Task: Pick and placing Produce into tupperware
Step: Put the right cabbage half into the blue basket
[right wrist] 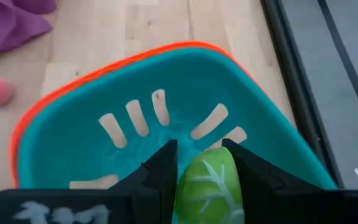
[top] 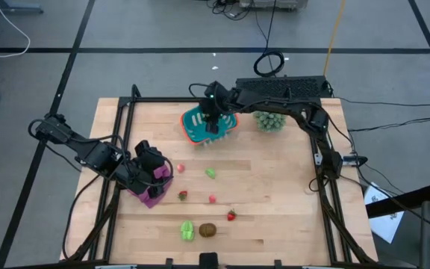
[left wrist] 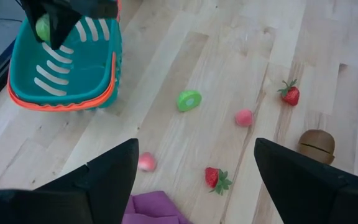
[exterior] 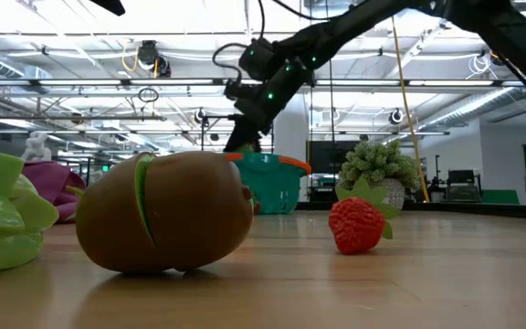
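Observation:
The teal tupperware basket [top: 197, 128] stands at the table's far middle. My right gripper [top: 213, 119] hangs over its hollow, shut on a light green piece of produce [right wrist: 207, 183]. On the wood lie a pink ball [top: 178, 169], a green slice [top: 210, 172], a strawberry [top: 183, 195], another pink ball [top: 212, 198], a second strawberry [top: 231, 215], a light green piece [top: 188, 229] and a brown oval [top: 208, 229]. My left gripper [top: 155, 166] waits open at the left, above a purple cloth [top: 154, 193]. My right gripper pinches the light green piece by its two sides [right wrist: 191, 186] between its two fingers. The fingers slant down from the table's far right. The piece sits over the inside of the basket [right wrist: 135, 124], about level with its rim; the low view shows the fingers [exterior: 242, 137] just above the rim.
A spiky pale-green plant [top: 269, 119] stands right of the basket, under my right arm. Black frame rails [top: 118, 149] run along the table's left, right and far edges. There is bare wood between the basket and the scattered produce.

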